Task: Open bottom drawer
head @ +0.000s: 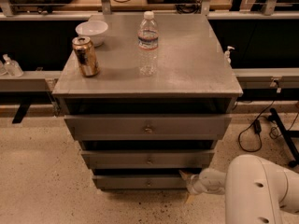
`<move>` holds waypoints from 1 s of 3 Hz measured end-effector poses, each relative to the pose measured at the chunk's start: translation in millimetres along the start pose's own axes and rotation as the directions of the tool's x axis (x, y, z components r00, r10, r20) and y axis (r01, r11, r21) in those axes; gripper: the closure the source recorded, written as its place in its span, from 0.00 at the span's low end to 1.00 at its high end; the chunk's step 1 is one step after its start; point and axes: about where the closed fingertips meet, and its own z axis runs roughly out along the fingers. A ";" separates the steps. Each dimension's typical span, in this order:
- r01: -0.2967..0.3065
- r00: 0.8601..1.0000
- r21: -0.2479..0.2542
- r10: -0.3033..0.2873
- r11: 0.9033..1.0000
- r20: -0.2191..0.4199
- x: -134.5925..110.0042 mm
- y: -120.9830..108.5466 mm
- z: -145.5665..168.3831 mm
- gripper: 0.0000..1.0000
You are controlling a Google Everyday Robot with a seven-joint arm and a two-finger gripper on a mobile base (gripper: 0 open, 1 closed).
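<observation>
Low right, beside the bottom drawer [121, 182], sits the gripper [187, 185].

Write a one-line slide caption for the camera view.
Gripper at the right end of the bottom drawer of a grey cabinet topped with can, water bottle and bowl.
</observation>
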 end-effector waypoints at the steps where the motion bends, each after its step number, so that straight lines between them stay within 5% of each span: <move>1: -0.028 0.999 -0.001 0.028 1.000 0.036 -1.7 -2.4 2.6 0.35; 2: -0.028 0.997 0.010 0.027 1.000 0.066 -8.5 -5.8 -1.7 0.57; 3: -0.013 0.996 0.021 0.011 1.000 0.089 -16.8 -7.9 -9.0 0.62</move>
